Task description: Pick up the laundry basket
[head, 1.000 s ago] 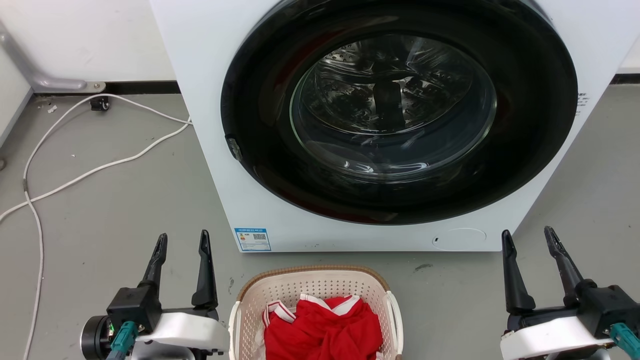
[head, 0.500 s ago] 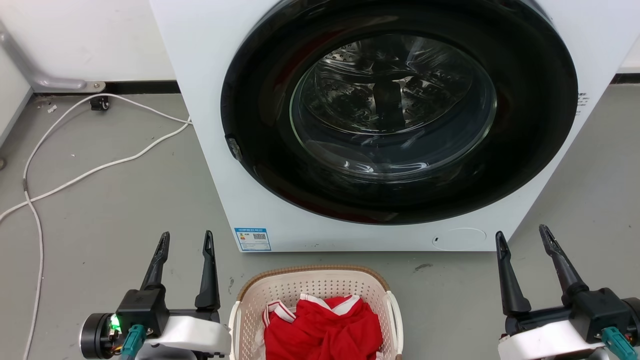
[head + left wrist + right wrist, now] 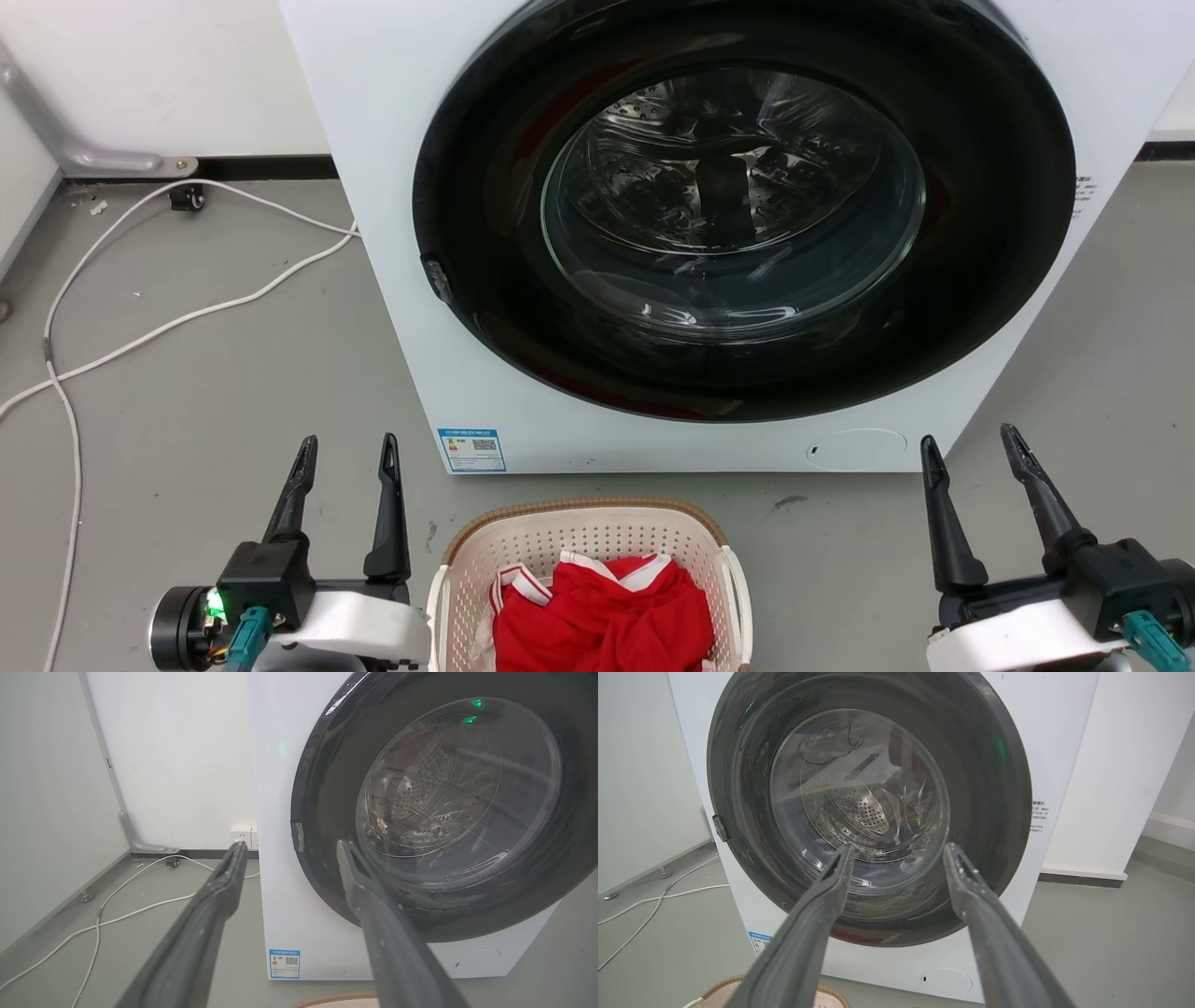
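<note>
The left gripper [image 3: 347, 441] and right gripper [image 3: 968, 435] show long, dark, tapering jaws on black blocks, white wrist shells [image 3: 359, 621] and teal cable plugs [image 3: 245, 627]; a green light [image 3: 214, 602] glows on the left.

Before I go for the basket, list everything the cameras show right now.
washing machine: one, white with dark round glass door, against the wall
laundry basket: one, cream with brown rim, on the floor before the machine
garment: one visible, red with white trim, inside the basket
cables: at least two, white, on the floor left of the machine
label: one, blue, machine's lower front corner
wall socket: one, white, low on the wall beside the machine
left end effector: one, dark, open, left of the basket
right end effector: one, dark, open, farther off on the basket's right
</note>
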Available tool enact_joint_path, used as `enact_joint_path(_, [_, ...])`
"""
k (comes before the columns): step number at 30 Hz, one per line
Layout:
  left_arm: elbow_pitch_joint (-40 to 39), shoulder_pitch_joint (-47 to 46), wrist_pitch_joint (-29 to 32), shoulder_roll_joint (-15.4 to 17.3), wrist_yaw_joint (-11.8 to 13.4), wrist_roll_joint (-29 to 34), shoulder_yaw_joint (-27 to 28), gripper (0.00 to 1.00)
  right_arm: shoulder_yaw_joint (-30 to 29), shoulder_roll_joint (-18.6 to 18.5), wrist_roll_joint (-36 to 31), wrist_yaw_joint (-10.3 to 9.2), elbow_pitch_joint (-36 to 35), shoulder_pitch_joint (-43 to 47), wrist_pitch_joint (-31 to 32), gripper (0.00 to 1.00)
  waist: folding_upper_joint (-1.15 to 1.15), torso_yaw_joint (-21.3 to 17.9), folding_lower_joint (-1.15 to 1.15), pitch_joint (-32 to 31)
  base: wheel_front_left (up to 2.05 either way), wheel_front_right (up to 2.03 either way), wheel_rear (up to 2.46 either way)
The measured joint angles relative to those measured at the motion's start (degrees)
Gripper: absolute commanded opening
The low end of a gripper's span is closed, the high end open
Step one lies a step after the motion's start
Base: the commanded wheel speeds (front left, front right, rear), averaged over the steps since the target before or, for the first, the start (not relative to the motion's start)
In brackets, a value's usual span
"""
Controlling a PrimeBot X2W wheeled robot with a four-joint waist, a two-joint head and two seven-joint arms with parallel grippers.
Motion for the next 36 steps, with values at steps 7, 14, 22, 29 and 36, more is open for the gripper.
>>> enact_joint_path(7, [0.3, 0.0, 0.0, 0.0, -0.1, 0.0, 0.0, 1.00, 0.1, 0.0, 0.3, 0.00, 0.1, 0.0, 0.0, 1.00, 0.00, 0.0, 0.00, 0.0, 0.00, 0.00, 0.00])
enact_joint_path(14, [1.2, 0.0, 0.0, 0.0, -0.1, -0.1, 0.2, 1.00, 0.6, 0.0, 0.5, 0.00, 0.4, 0.0, 0.0, 1.00, 0.00, 0.1, -0.01, 0.5, 0.00, 0.00, 0.00])
enact_joint_path(22, [6.1, -1.0, 0.0, 0.0, -1.6, -1.0, 1.2, 1.00, 3.6, 0.0, 0.9, 0.01, 3.4, -0.9, 0.0, 1.00, 0.00, 0.2, -0.01, 2.8, 0.00, 0.00, 0.00])
enact_joint_path(29, [12.4, -4.6, 0.0, 0.0, -3.2, -0.1, 2.5, 1.00, 7.5, 0.0, 0.3, 0.01, 9.4, -4.4, 0.0, 1.00, 0.00, 0.2, 0.00, 7.1, 0.00, 0.00, 0.00])
enact_joint_path(36, [19.0, -8.6, 0.0, 0.1, -4.4, 0.4, 4.1, 1.00, 9.2, -0.1, -1.6, 0.01, 15.5, -9.2, 0.0, 1.00, 0.00, 0.1, 0.00, 12.3, 0.00, 0.00, 0.00])
